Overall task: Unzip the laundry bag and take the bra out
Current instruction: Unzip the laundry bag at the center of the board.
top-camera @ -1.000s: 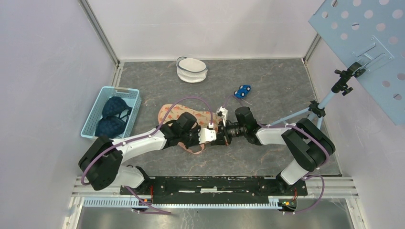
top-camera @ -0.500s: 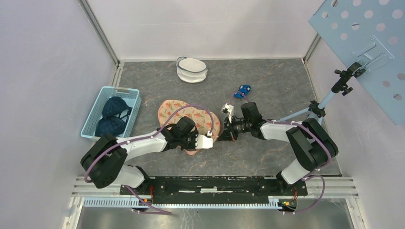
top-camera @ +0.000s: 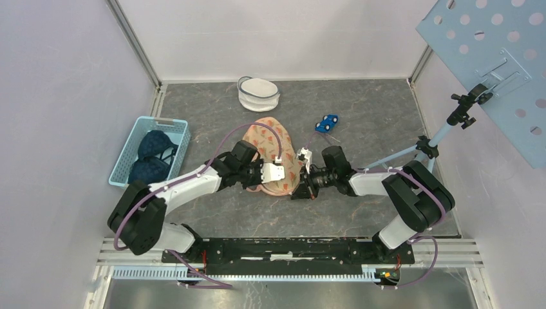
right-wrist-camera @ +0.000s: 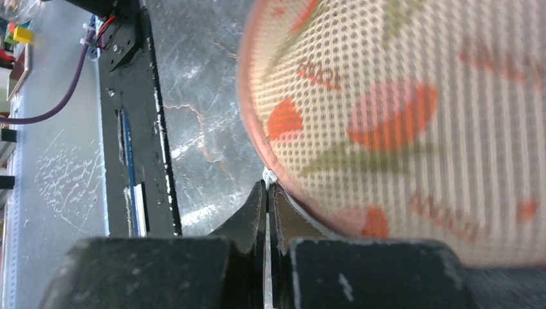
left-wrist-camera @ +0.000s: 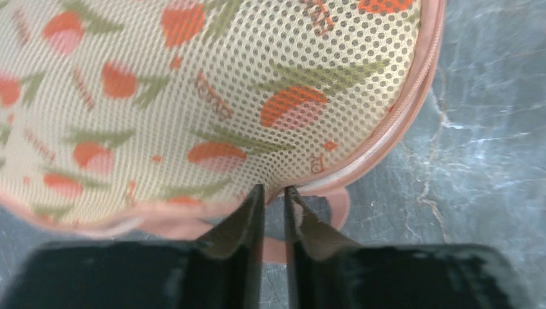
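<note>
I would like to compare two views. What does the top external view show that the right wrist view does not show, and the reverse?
Only the top external view shows the blue basket with dark blue bras, the white round mesh bag and the blue toy car. Only the right wrist view shows the right gripper shut on a small white tab, probably the zipper pull, at the pink rim of the laundry bag. Both show the printed mesh laundry bag, the right gripper and the grey marbled table.
</note>
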